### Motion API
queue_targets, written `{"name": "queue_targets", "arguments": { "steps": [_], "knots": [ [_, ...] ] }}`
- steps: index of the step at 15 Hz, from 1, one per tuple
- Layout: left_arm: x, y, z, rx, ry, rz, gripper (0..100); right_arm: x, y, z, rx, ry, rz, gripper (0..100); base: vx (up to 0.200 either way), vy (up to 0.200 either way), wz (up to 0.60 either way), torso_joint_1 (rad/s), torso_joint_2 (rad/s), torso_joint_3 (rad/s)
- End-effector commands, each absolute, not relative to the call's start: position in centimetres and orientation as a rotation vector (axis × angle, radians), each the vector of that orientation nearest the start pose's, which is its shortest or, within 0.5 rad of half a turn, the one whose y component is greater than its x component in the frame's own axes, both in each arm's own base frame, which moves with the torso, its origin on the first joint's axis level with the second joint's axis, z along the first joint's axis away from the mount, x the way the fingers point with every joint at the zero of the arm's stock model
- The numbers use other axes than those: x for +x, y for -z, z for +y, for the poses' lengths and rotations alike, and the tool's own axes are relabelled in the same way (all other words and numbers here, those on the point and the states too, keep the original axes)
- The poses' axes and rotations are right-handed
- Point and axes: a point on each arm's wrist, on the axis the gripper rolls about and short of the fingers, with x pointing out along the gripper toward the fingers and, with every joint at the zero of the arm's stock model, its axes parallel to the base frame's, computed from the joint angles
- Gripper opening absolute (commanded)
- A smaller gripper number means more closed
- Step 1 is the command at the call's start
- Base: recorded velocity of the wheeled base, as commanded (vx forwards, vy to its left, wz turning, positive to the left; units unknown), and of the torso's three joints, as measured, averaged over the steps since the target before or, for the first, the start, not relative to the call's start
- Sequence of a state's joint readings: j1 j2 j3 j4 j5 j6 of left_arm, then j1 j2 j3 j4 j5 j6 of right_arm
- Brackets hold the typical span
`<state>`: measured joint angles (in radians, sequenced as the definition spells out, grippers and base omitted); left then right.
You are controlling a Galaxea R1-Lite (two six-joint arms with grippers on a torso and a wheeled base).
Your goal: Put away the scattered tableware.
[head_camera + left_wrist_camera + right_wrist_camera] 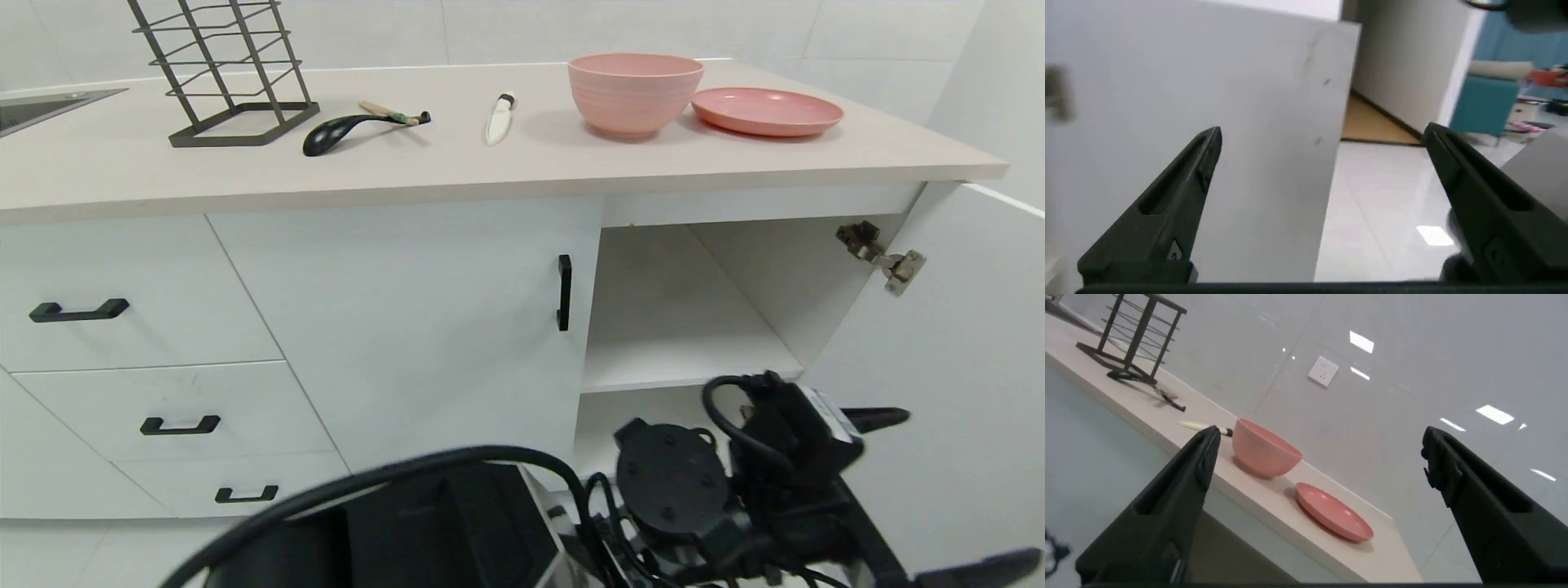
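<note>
On the counter (490,175) stand a pink bowl (635,91) and, just to its right, a pink plate (767,110). A white knife (499,118) lies left of the bowl. Further left a black spoon (339,129) lies across a wooden-handled utensil (384,110). My left gripper (931,494) is low beside the open cabinet door (955,367), open and empty, and faces that door (1208,98) in its own view (1323,131). My right gripper (1321,439) is open and empty just above counter height, looking across at the bowl (1264,449) and plate (1333,512).
A black wire rack (229,73) stands at the counter's back left, with a sink (41,106) at the far left edge. The right cabinet is open, showing a bare shelf (686,359). Drawers with black handles (80,310) fill the left side.
</note>
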<state>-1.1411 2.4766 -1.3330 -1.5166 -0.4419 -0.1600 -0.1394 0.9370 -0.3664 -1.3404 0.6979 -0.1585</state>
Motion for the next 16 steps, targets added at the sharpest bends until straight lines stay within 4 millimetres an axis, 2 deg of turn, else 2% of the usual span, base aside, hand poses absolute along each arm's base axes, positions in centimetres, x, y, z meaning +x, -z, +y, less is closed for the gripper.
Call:
{"name": "queue_targets", "arguments": {
  "steps": [1, 3, 5, 7, 8, 9, 11, 12, 13, 14, 15, 16],
  "knots": [
    [20.7, -13.2, -35.9, -0.238, 1.478, -0.265, 100, 8.4, -27.3, 0.3, -0.456, -0.481, -0.733, 100, 0.0, 0.0, 0.0, 0.0, 0.0, 0.0],
    [18.5, -13.9, -29.6, -0.176, 1.43, -0.162, 100, 9.0, -26.3, 0.2, -0.437, -0.49, -0.686, 100, 0.0, 0.0, 0.0, 0.0, 0.0, 0.0],
    [15.8, -14.8, -24.2, -0.137, 1.399, -0.121, 100, 9.6, -25.3, 0.2, -0.421, -0.5, -0.642, 100, 0.0, 0.0, 0.0, 0.0, 0.0, 0.0],
    [14.3, -16.4, -19.2, -0.137, 1.332, -0.152, 100, 9.8, -24.3, 0.2, -0.408, -0.508, -0.602, 100, 0.0, 0.0, 0.0, 0.0, 0.0, 0.0],
    [13.6, -16.9, -17.4, -0.139, 1.303, -0.168, 100, 9.8, -23.9, 0.2, -0.401, -0.515, -0.585, 100, 0.0, 0.0, 0.0, 0.0, 0.0, 0.0],
    [12.6, -16.7, -14.2, -0.133, 1.233, -0.168, 100, 10.0, -23.2, 0.2, -0.395, -0.526, -0.557, 100, 0.0, 0.0, 0.0, 0.0, 0.0, 0.0],
    [10.8, -16.3, -9.3, -0.121, 1.074, -0.188, 100, 10.1, -21.5, 0.8, -0.361, -0.593, -0.504, 100, 0.0, 0.0, 0.0, 0.0, 0.0, 0.0],
    [10.5, -17.1, -7.5, -0.121, 0.964, -0.244, 100, 10.0, -20.9, 1.0, -0.351, -0.613, -0.488, 100, 0.0, 0.0, 0.0, 0.0, 0.0, 0.0],
    [10.1, -17.8, -4.9, -0.094, 0.767, -0.297, 100, 9.5, -20.0, 1.1, -0.351, -0.62, -0.469, 100, 0.0, 0.0, 0.0, 0.0, 0.0, 0.0],
    [9.8, -18.0, -4.0, -0.077, 0.702, -0.315, 100, 9.2, -19.6, 1.1, -0.352, -0.622, -0.46, 100, 0.0, 0.0, 0.0, 0.0, 0.0, 0.0],
    [7.3, -18.3, -1.8, -0.008, 0.518, -0.368, 100, 6.6, -18.6, 1.3, -0.364, -0.634, -0.494, 100, 0.0, 0.0, 0.0, 0.0, 0.0, 0.0],
    [5.0, -17.8, -1.2, 0.007, 0.465, -0.372, 100, 5.2, -18.6, 1.4, -0.368, -0.646, -0.521, 100, 0.0, 0.0, 0.0, 0.0, 0.0, 0.0]
  ]
}}
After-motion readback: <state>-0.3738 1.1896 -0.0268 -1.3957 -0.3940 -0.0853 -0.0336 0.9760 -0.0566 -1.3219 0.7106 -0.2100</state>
